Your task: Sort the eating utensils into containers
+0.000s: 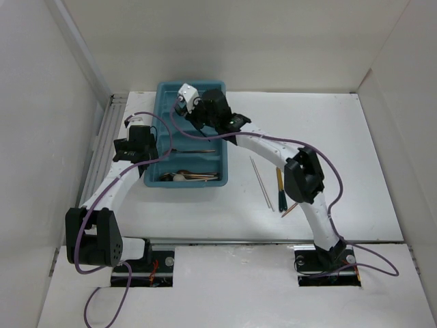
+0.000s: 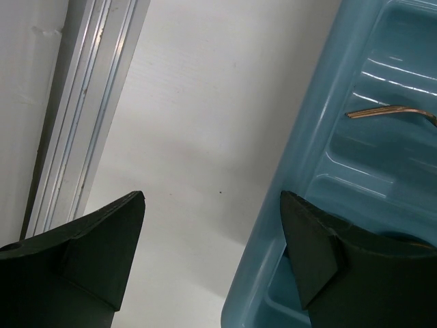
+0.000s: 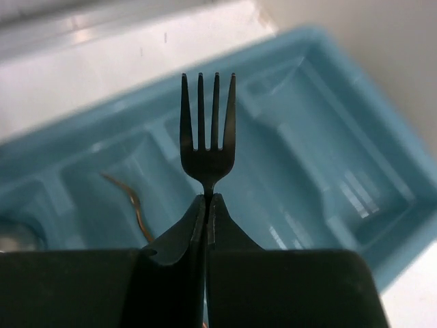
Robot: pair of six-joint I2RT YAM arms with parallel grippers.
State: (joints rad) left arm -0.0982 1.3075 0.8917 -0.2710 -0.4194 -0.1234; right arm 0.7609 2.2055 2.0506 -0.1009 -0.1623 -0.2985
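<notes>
The right gripper (image 3: 207, 198) is pinching a fork (image 3: 207, 130) by the neck, its two fingers pressed together with no gap showing. The four tines are pointing up and away from the wrist camera (the fork reads as a dark silhouette there, so I cannot tell its colour). It is hanging above the teal tray (image 3: 382, 123), over the long compartments and touching none of them. One curved copper utensil (image 3: 130, 201) is lying in a compartment below and to the left of the tines.

The left gripper (image 2: 212, 198) is hovering with its fingers spread wide and nothing between them. It is straddling the tray's left rim, one finger over the bare table and the other over the tray's edge.

From above, more copper pieces (image 1: 198, 176) and a silver spoon (image 1: 179, 177) are resting at the near end of the tray. To the right, well apart from the tray, thin chopsticks (image 1: 261, 183) and a green-handled piece (image 1: 279, 188) are lying side by side on the table.

The table (image 1: 205, 212) is plain matt white, with an aluminium rail (image 1: 102, 143) running along its left edge. White walls are closing it in on three sides — a bright, bare booth. Purple cables (image 1: 287, 142) are looping along both arms.
</notes>
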